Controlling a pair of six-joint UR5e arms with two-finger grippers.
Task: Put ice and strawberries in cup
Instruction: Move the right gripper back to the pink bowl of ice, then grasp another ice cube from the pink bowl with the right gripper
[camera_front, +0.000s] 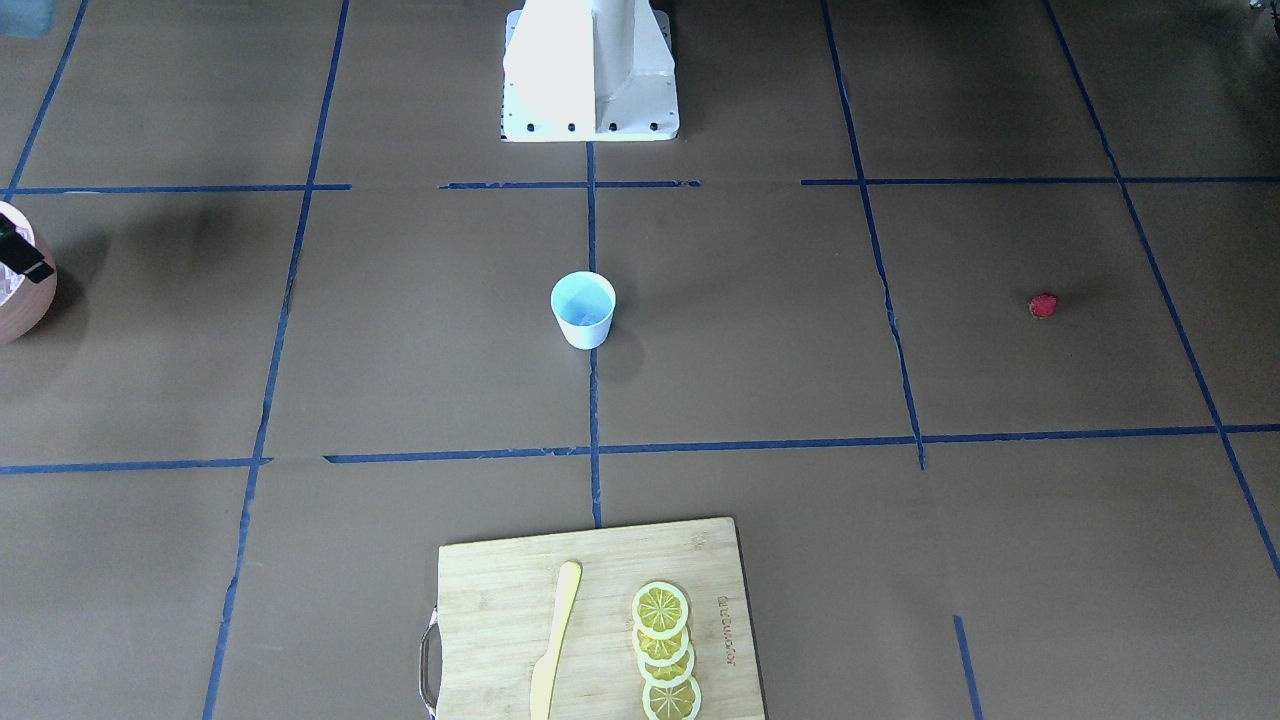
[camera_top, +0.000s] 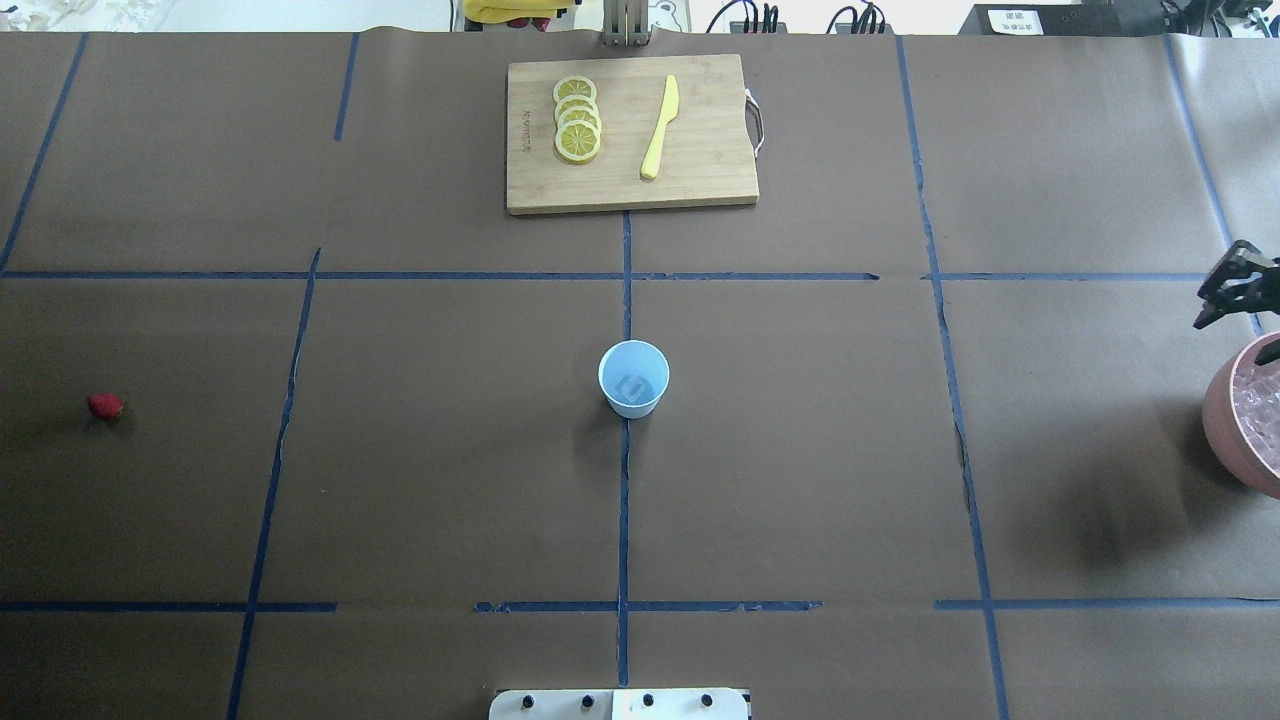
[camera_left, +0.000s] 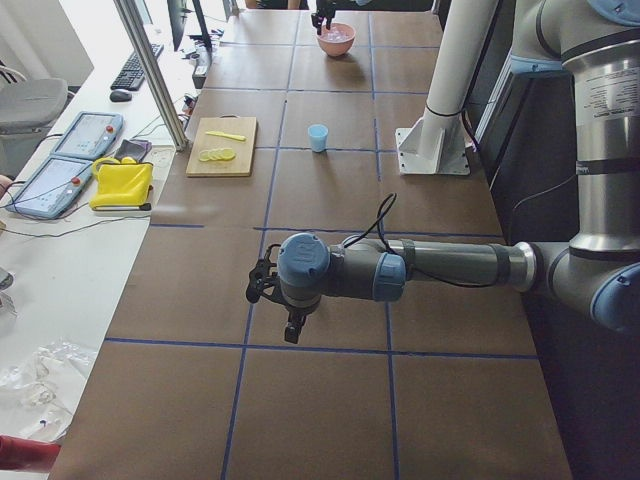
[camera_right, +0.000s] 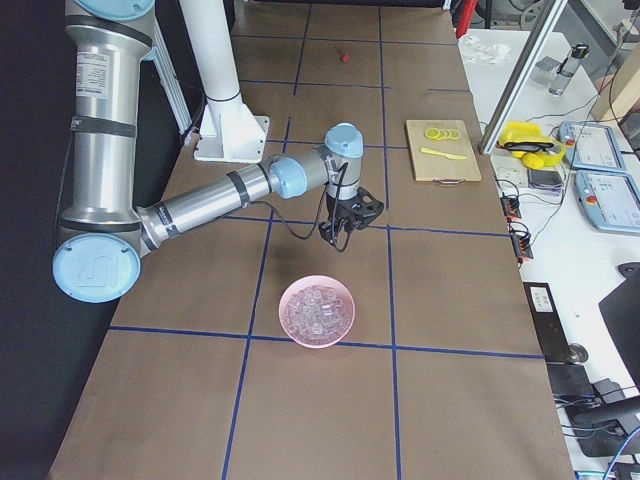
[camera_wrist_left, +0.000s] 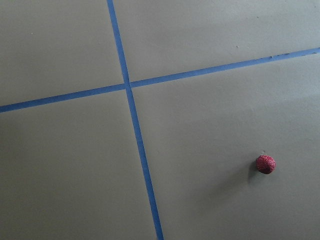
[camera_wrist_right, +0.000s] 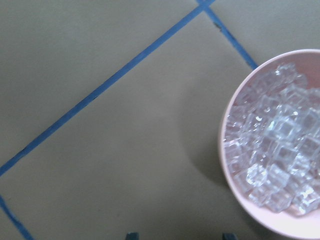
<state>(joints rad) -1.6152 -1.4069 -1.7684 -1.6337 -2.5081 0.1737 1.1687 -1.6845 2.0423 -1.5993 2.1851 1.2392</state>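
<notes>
Remaining: strawberry (camera_top: 104, 405) near bench's left edge, ice (camera_wrist_right: 272, 145) in bowl (camera_wrist_right: 223, 150) at right edge; cup (camera_top: 632, 405) contents unclear; right gripper (camera_wrist_right: 180, 235) spread, empty; left gripper (camera_left: 262, 288) cannot tell.

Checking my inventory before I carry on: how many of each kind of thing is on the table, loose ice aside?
Cup: 1
Strawberry: 1
Bowl: 1
Cutting board: 1
Knife: 1
Lemon slices: 4
Total: 9
</notes>
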